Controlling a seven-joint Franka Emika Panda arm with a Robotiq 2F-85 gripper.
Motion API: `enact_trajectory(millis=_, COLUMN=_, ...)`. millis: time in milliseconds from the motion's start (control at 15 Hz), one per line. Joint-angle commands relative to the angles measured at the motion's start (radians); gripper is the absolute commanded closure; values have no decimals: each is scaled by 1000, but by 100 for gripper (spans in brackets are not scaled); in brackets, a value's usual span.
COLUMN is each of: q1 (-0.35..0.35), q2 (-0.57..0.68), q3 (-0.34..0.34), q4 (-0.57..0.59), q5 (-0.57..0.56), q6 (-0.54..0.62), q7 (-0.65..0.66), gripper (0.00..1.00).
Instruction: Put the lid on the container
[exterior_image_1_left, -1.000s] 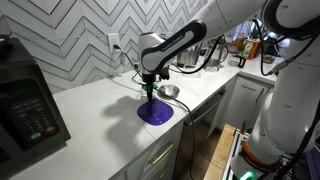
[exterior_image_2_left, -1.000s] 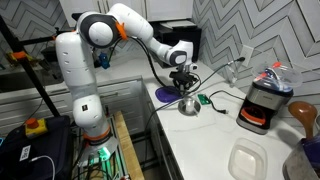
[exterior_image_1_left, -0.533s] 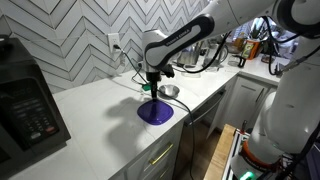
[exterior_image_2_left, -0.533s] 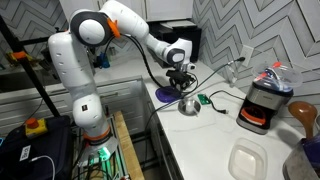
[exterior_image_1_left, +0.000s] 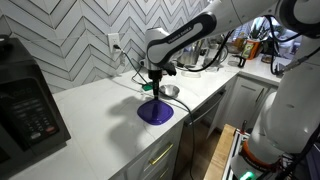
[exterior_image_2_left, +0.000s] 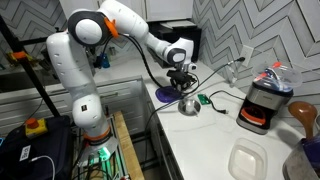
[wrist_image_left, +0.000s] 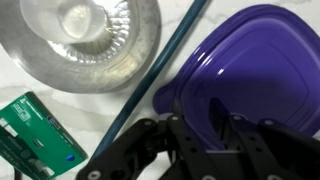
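Note:
The purple lid (exterior_image_1_left: 154, 112) lies flat on the white counter and also shows in the other exterior view (exterior_image_2_left: 165, 94). In the wrist view the purple lid (wrist_image_left: 255, 60) fills the right side. My gripper (exterior_image_1_left: 152, 88) hangs just above the lid's edge nearest the steel bowl; it also shows from the other side (exterior_image_2_left: 183, 82). Its fingers (wrist_image_left: 210, 135) stand a little apart with purple showing between them, holding nothing. The dark container (exterior_image_2_left: 260, 104) stands far along the counter, away from the gripper.
A small steel bowl (exterior_image_1_left: 170, 91) sits beside the lid (wrist_image_left: 85, 40). A green card (wrist_image_left: 35, 135) and a thin dark cable (wrist_image_left: 155, 75) lie by it. A large black microwave (exterior_image_1_left: 25, 105) stands at the counter's end. A white tray (exterior_image_2_left: 247, 160) lies near the container.
My gripper has risen a little and drifted slightly toward the steel bowl. The lid has stayed flat on the counter.

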Motion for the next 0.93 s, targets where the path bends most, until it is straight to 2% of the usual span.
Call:
enact_trajectory(millis=0, q1=-6, q2=14, q3=-3, q4=-10, q5=3, q6=7, q7=-14, gripper=70)
enact_trajectory(millis=267, q1=-9, q2=42, q3=-2, q4=6, q5=5, q6=15, q7=-10, gripper=69)
enact_trajectory(millis=533, q1=-11, q2=55, q3=0, q4=20, q5=5, q6=23, q7=-4, gripper=72)
enact_trajectory(millis=867, q1=-13, q2=60, q3=0, q4=25, q5=-1, q6=37, q7=5, gripper=72)
